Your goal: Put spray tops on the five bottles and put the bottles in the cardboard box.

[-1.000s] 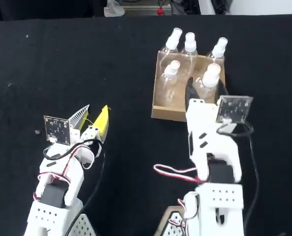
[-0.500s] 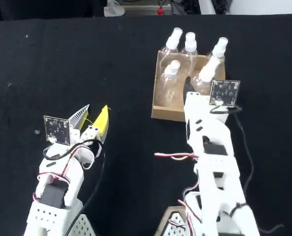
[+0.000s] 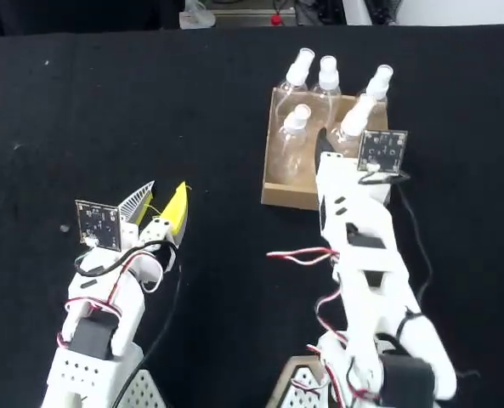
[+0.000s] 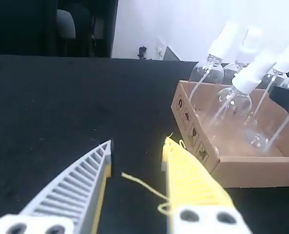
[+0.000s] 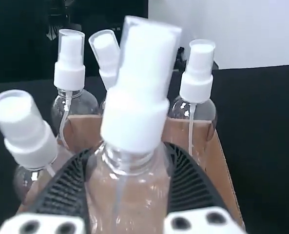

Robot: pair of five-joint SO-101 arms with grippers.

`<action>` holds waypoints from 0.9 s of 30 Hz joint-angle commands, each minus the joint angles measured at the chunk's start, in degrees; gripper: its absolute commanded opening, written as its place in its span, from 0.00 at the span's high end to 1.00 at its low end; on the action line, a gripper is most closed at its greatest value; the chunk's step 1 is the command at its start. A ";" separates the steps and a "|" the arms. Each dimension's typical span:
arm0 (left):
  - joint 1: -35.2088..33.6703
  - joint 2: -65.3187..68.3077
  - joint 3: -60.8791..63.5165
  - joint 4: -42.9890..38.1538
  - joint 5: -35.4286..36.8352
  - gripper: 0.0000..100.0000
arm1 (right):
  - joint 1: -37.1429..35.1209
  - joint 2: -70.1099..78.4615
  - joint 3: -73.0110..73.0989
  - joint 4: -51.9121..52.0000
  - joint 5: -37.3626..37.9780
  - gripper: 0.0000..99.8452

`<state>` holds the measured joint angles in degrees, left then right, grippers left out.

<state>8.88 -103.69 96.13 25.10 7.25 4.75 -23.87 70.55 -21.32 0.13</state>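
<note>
Nearest, the left gripper (image 3: pixel 162 189) sits low over the black table (image 3: pixel 150 102), well apart from the cardboard box (image 3: pixel 287 197). Its grey and yellow fingers are spread, with nothing between them but a thin yellow thread (image 4: pixel 140 183) trailing off the yellow one. To its right, the right gripper (image 3: pixel 335 146) is at the box's near right corner. In the right wrist view its black fingers (image 5: pixel 185 178) are clamped on either side of the clear body of a capped bottle (image 5: pixel 133 114). The high view shows that bottle tilted, its white spray top leaning away from the arm; whether its base touches the box floor can't be told. Beyond, inside the box, stands one bottle at near left (image 3: pixel 296 127). Along the far wall are three more: left (image 3: pixel 300 68), middle (image 3: pixel 327 75), right (image 3: pixel 379 82). All five carry white spray tops.
</note>
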 commanded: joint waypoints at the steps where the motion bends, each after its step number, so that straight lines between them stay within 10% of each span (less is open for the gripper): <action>1: -0.22 -0.79 1.19 -0.79 0.18 0.83 | 1.32 3.21 -5.49 -1.76 0.18 0.99; 27: -0.13 -0.79 1.19 0.26 0.09 0.83 | 1.85 14.11 -11.65 -1.41 0.18 0.99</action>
<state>8.88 -103.69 96.13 25.10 7.25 7.74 -9.98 62.20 -21.32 0.22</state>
